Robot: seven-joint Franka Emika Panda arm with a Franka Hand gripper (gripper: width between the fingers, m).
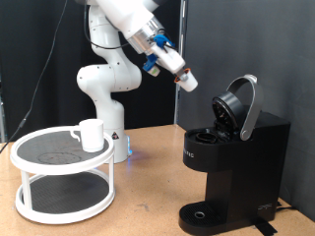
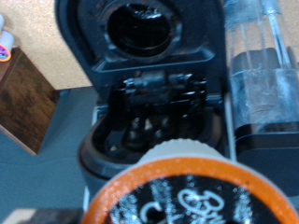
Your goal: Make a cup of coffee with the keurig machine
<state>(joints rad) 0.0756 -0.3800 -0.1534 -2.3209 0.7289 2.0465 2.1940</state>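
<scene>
The keurig machine [image 1: 232,162] stands at the exterior view's right with its lid [image 1: 239,103] hinged open. My gripper [image 1: 186,81] hangs in the air up and to the left of the open lid, tilted towards it. It is shut on a small coffee pod [image 2: 177,198], which fills the near part of the wrist view with an orange rim and a dark printed top. Beyond the pod, the wrist view shows the open pod chamber [image 2: 154,103] and the lid's inside [image 2: 140,33]. The white cup [image 1: 92,135] stands on a white two-tier round stand [image 1: 59,187] at the exterior view's left.
The robot's white base [image 1: 103,88] rises behind the stand. The wooden table [image 1: 148,197] lies between the stand and the machine. The machine's clear water tank [image 2: 266,75] sits beside the chamber. A black curtain hangs behind.
</scene>
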